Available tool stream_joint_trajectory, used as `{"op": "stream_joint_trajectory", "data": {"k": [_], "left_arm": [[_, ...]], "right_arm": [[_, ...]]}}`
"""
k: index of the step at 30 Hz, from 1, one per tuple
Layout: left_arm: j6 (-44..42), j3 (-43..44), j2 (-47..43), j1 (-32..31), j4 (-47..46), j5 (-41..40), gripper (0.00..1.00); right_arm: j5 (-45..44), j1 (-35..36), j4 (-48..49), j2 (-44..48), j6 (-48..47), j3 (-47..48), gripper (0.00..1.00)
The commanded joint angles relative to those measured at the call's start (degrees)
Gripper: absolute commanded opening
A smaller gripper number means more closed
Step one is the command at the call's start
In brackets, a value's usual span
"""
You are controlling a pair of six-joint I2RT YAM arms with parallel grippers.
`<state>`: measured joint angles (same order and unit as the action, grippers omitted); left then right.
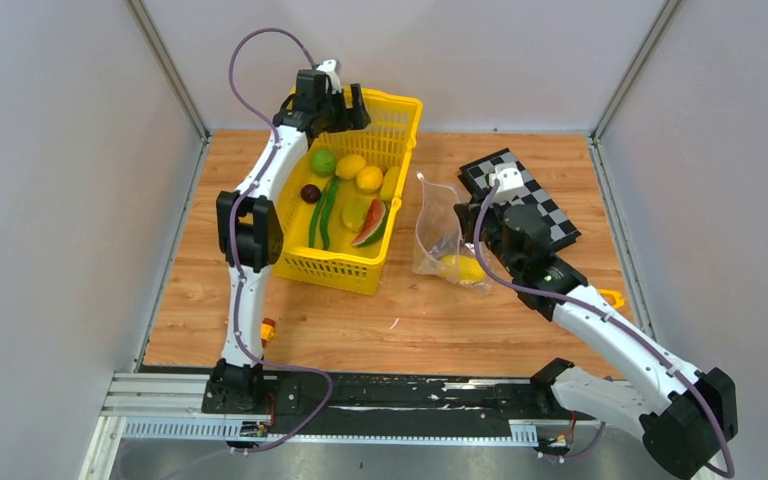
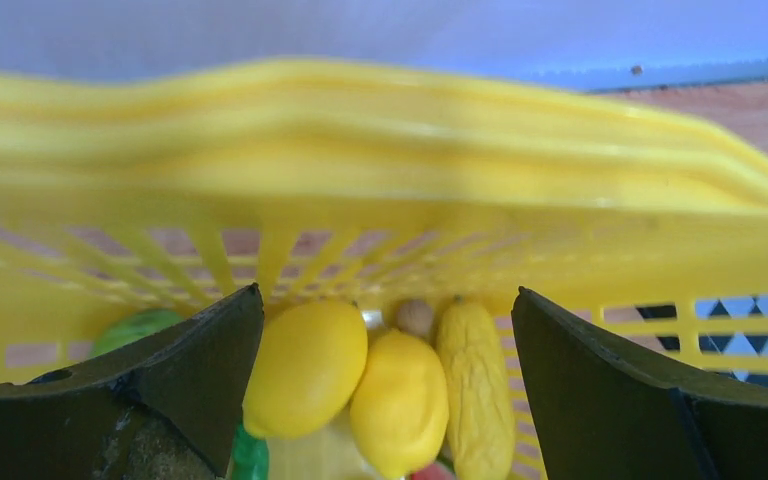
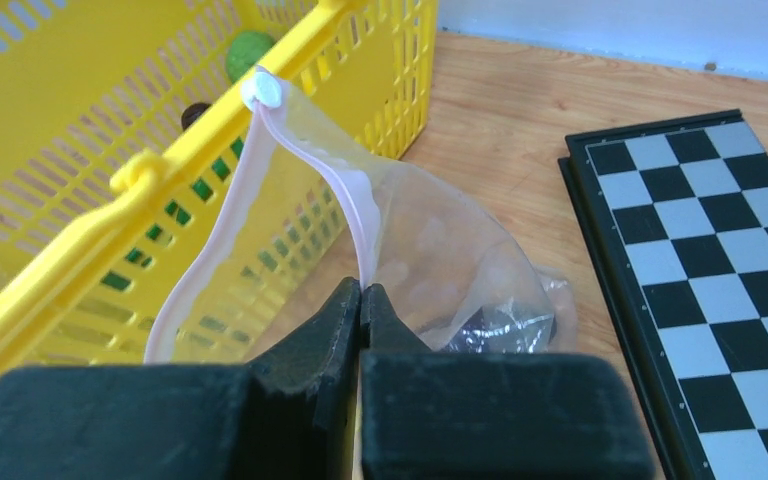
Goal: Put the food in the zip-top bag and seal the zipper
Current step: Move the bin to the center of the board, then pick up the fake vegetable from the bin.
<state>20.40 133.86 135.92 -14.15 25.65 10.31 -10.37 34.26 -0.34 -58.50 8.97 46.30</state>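
The clear zip-top bag [image 1: 440, 232] stands open between the basket and the chequerboard, a yellow fruit [image 1: 463, 268] inside it. My right gripper [image 3: 361, 292] is shut on the bag's pink zipper strip [image 3: 352, 195] and holds that edge up; the other strip [image 3: 210, 255] hangs apart, with the white slider [image 3: 263, 91] at the far end. My left gripper [image 2: 388, 305] is open and empty above the far end of the yellow basket [image 1: 393, 130]. Below it lie two yellow lemons [image 2: 305, 366], a bumpy yellow pod [image 2: 475, 385] and a green ball [image 2: 132, 328]. The basket also holds green pods [image 1: 322, 215] and a watermelon slice [image 1: 371, 225].
The chequerboard [image 1: 522, 195] lies right of the bag, also in the right wrist view [image 3: 710, 250]. The basket wall [image 3: 200, 150] stands close to the bag's left. An orange toy [image 1: 613, 297] peeks out by the right arm. Grey walls enclose the table.
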Motion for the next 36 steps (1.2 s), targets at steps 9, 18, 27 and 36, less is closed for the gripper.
{"op": "stream_joint_trajectory", "data": {"k": [9,18,27,36], "left_arm": [[-23.0,-33.9,-33.1,0.2,10.4,14.0,1.0],[-48.3,-44.2,-39.5,0.0,29.1,13.4,1.0],[-62.6,-54.0,-43.0,-1.1,26.9,12.3,1.0],[-70.0,-49.9,-33.6,-4.1,33.3,15.7,0.95]], "right_arm": [[9.4,-0.2,-6.0,10.2,-4.1,-1.2,0.0],[13.3,-0.2,-5.8,14.4,-3.7,-3.0,0.0],[12.8,-0.2,-4.4,15.2,-3.4,-3.9,0.0],[12.5,-0.2,-4.2,15.1,-3.8,-4.6,0.0]]}}
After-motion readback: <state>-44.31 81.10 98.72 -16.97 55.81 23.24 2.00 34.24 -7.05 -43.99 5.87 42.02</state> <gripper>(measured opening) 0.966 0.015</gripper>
